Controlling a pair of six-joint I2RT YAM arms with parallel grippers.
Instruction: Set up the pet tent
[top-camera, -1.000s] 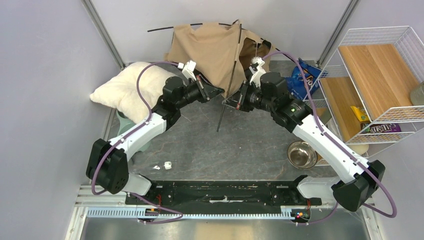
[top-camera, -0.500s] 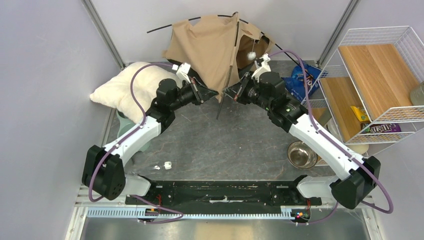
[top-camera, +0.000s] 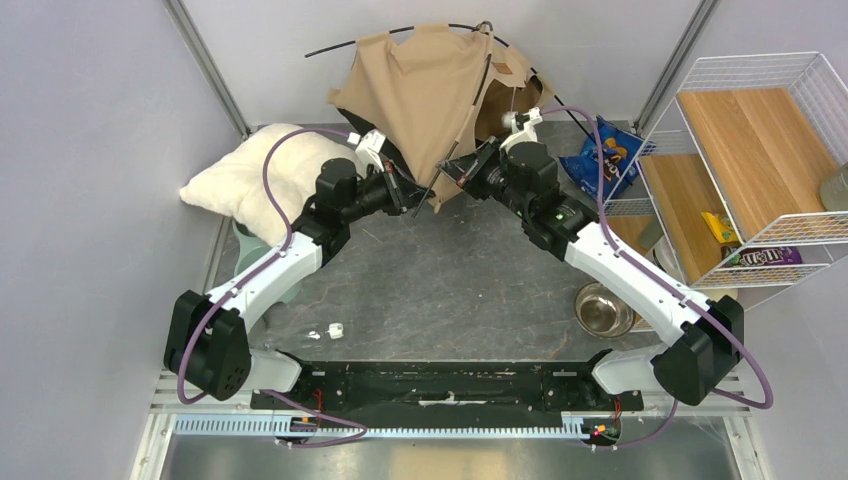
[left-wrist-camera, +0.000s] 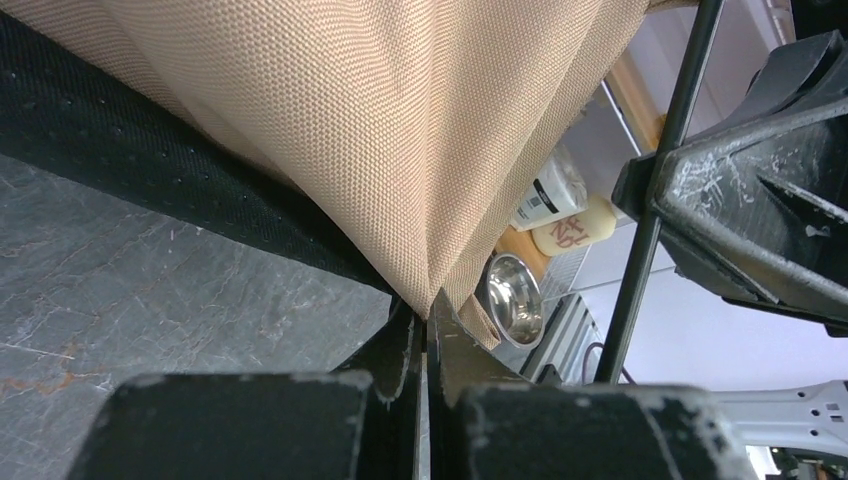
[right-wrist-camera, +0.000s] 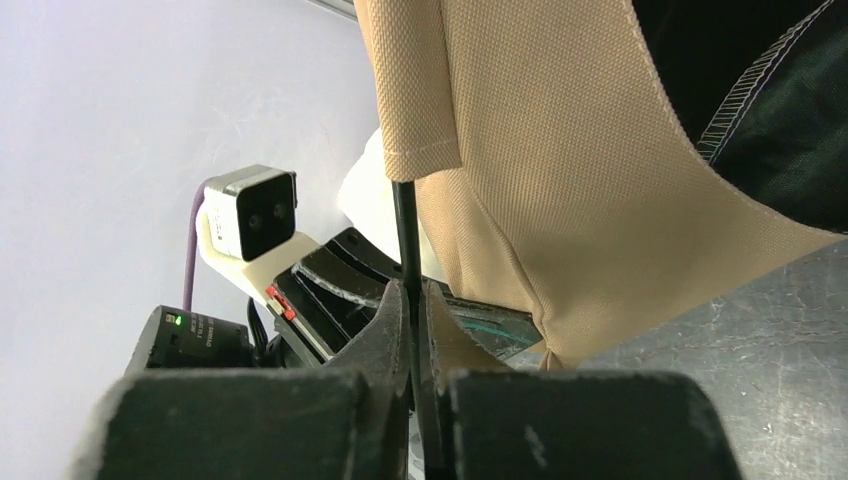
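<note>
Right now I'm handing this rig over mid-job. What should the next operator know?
Left gripper: shut on a lower corner of the pet tent fabric.
Right gripper: shut on a black pole just below its fabric sleeve.
Tent: at the back of the table, slumped, right of the white pillow.
Done: both grips. Left: spread the poles, stand it upright.

Walls (top-camera: 90, 120) pale grey-lavender on three sides; light even and diffuse. Metal corner posts (top-camera: 205, 65) at back. Underfoot, a dark grey stone-pattern surface (top-camera: 470, 290). Right side: white wire shelf (top-camera: 740, 72) with wooden boards (top-camera: 745, 125). Near edge: slotted aluminium rail (top-camera: 400, 428).
</note>
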